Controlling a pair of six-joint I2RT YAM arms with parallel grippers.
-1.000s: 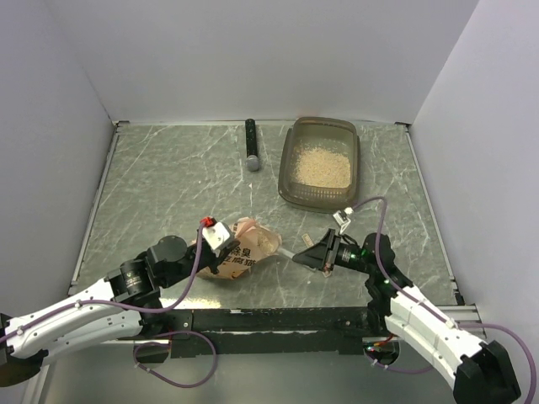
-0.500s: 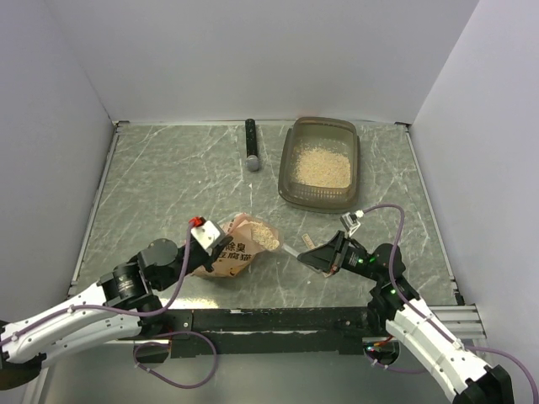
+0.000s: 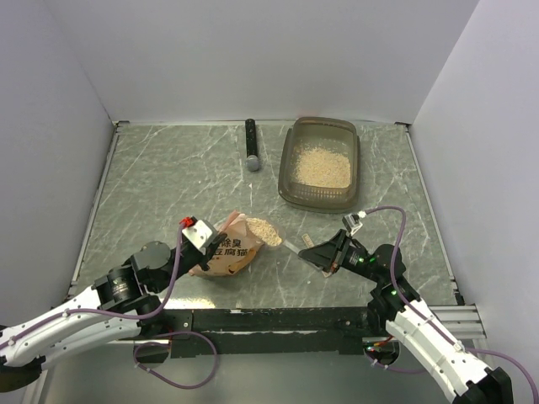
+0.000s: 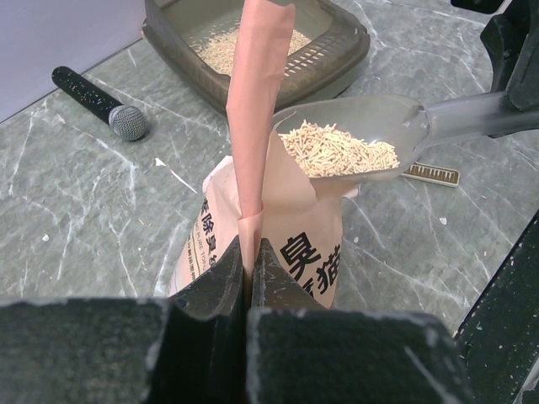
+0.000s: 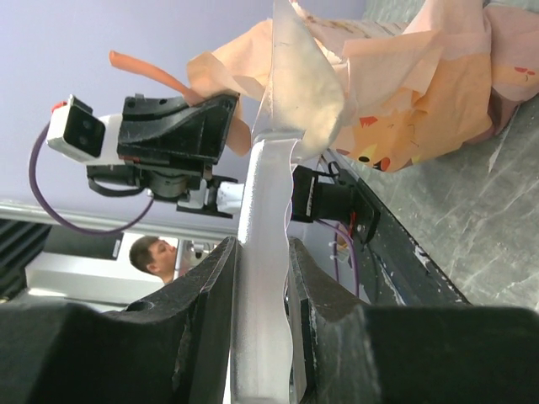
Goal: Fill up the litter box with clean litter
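your left jaws pinch the bag [image 4: 295, 244] edge. your right jaws grip the scoop [image 4: 396, 114], full of litter [image 4: 337, 151]. next, carry it level to the box [image 3: 318, 199], upper right in the top view, and tip.

Black microphone [image 3: 251, 144] — lying flat, small striped tag [image 3: 308, 241]

litter box [image 3: 287, 172] smoky grey-brown, see-through | clean litter [image 3: 322, 167] pale beige-tan | pouch [image 3: 226, 254] orange-pink, black characters | scoop [image 4: 396, 118] clear grey | table [image 3: 168, 185] grey-green marble, white veins | microphone [image 3: 251, 145] black, grey head | my left gripper [image 4: 250, 257], right gripper [image 5: 261, 252] black
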